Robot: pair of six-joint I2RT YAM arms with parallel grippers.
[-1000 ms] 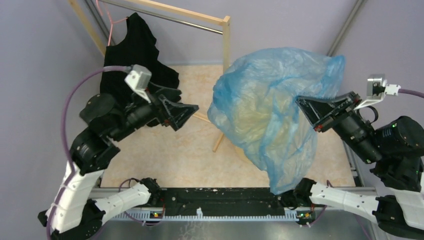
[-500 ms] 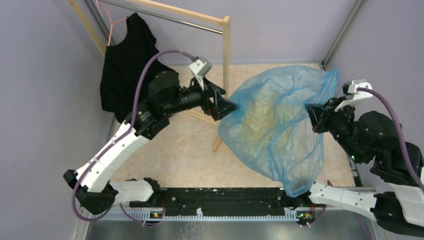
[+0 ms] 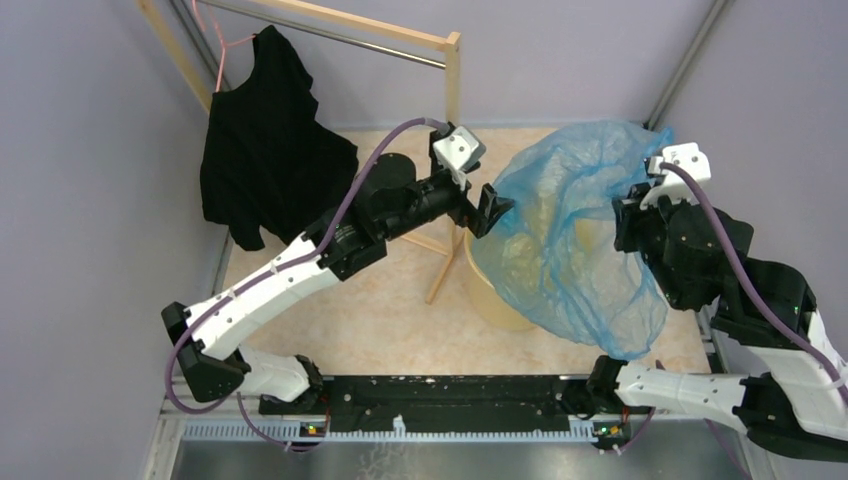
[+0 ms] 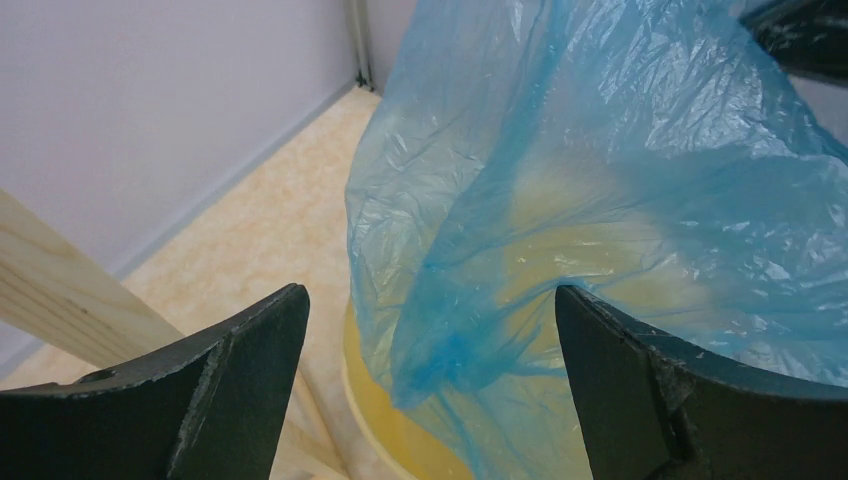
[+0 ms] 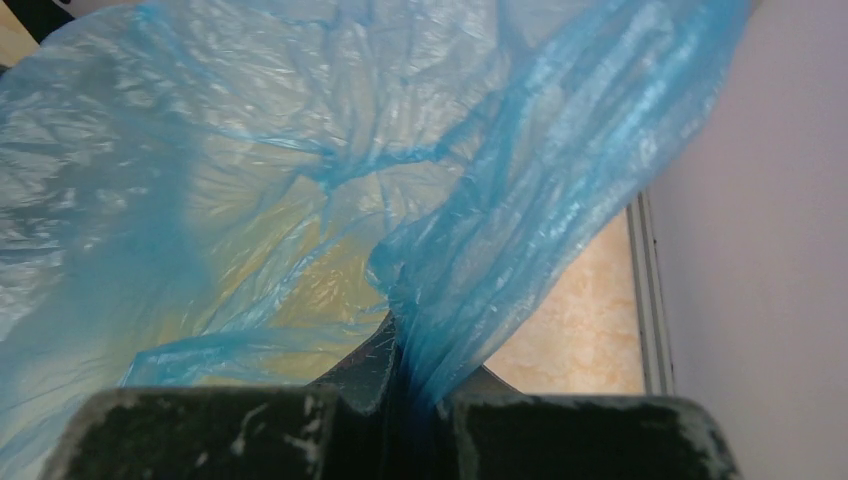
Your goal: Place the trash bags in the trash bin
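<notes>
Over the yellow trash bin [image 3: 488,292], the blue trash bag [image 3: 570,235] has dropped lower, pinched in the right gripper [image 5: 400,385], while the wide-open left gripper [image 3: 498,207] has swung to its free edge, likely to spread it.

Blue bag [image 3: 572,235] (crumpled) over yel. bin [image 3: 488,298]

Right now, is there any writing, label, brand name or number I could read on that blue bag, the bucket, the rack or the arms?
None: no word, label, brand, number or sign can be read in any view.
The blue trash bag, the trash bin, the wooden rack, the black garment and the white arm shells all look plain.
Any marks on the base rail are too small to read.
</notes>
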